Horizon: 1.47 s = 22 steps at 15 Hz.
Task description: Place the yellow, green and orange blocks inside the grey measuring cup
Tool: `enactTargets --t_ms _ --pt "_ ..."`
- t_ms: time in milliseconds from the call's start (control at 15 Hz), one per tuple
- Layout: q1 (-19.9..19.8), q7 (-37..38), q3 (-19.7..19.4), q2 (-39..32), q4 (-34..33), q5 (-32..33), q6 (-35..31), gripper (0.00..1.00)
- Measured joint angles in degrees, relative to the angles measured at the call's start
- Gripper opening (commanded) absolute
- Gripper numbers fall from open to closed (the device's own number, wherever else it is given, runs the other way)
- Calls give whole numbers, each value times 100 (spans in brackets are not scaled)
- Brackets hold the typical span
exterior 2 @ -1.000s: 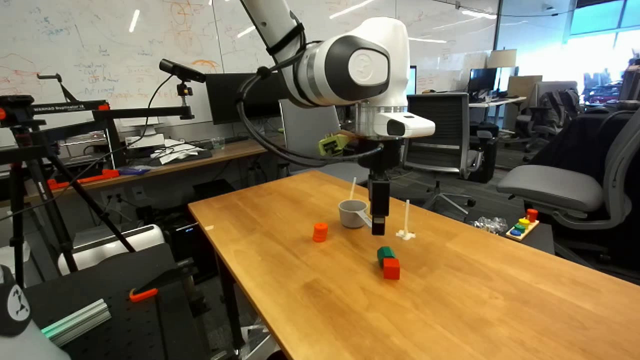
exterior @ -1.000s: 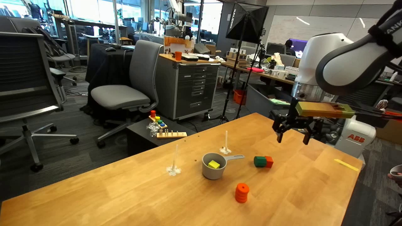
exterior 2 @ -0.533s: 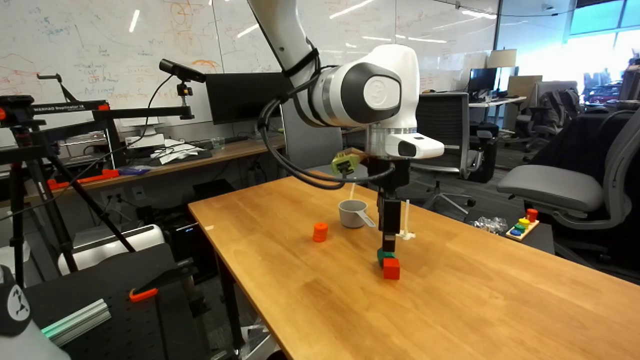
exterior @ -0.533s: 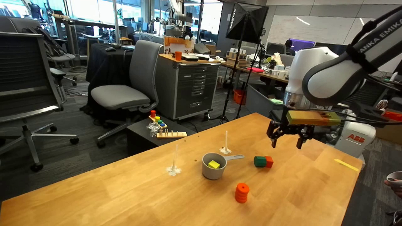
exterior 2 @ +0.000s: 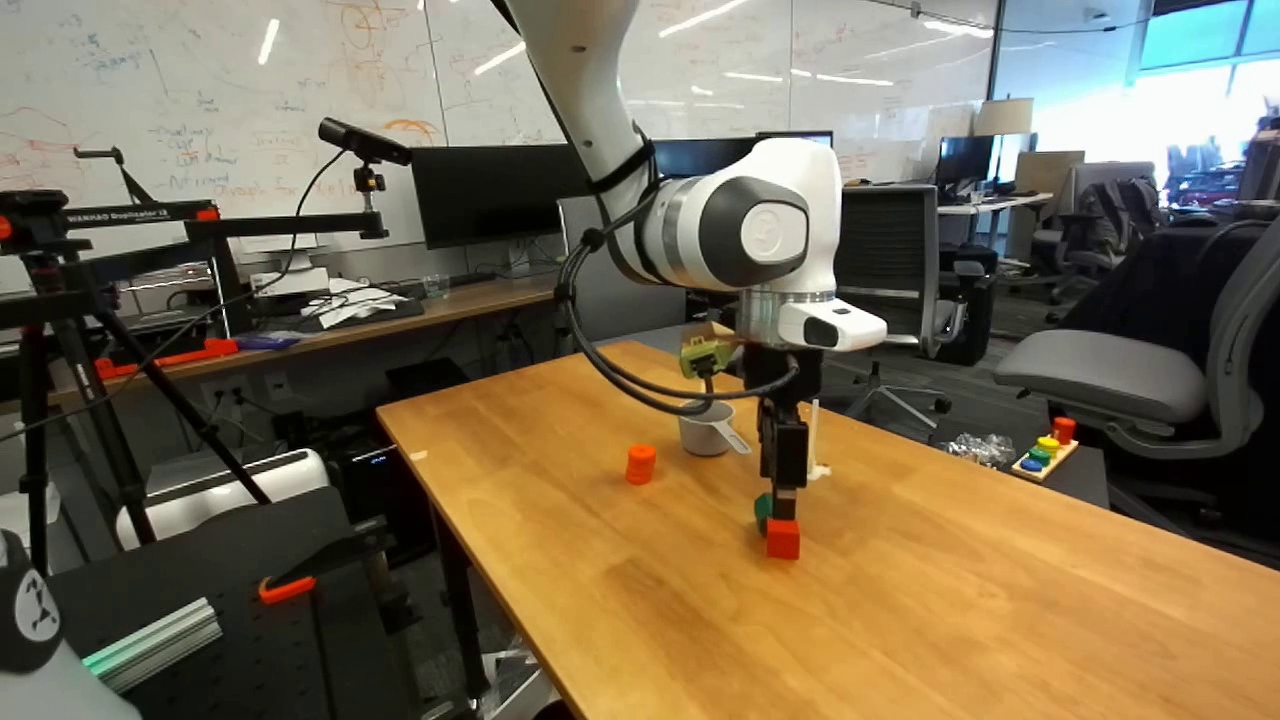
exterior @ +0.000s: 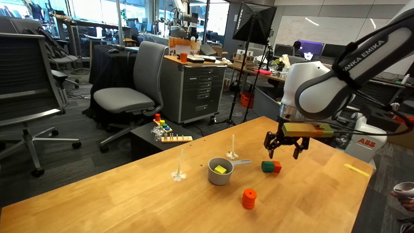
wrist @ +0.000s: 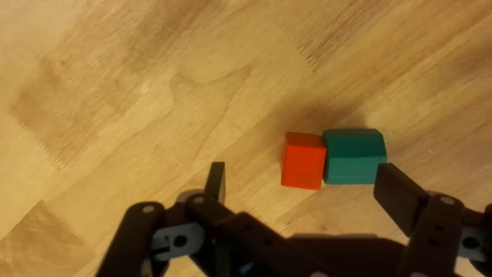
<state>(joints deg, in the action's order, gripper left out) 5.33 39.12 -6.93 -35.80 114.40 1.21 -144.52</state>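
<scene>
- The gripper [exterior: 283,157] is hovering, jaws standing apart.
- The green block [wrist: 353,157] and orange block [wrist: 303,163] are touching.
- The yellow block [exterior: 220,169] is sitting inside the measuring cup [exterior: 219,180].

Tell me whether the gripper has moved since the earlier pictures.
Yes. In an exterior view, the gripper has moved down and picture-left, closer to the green block, which has stayed put.

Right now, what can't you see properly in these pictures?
Yellow block: hidden in an exterior view by the grey measuring cup.
Green block: one corner hidden in the wrist view by a gripper finger.
Whoever holds the pale cup: mostly cut off by an exterior view's right edge.
</scene>
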Motion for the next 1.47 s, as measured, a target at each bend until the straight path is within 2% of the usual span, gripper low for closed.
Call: enactTargets --t_ms 533,1133,1467 --pt "96 -173 209 -505 -505 -259 -1 100" --pt "97 -133 -35 -473 -605 -310 7 100" --pt "60 -138 -13 -500 -580 -508 5 100"
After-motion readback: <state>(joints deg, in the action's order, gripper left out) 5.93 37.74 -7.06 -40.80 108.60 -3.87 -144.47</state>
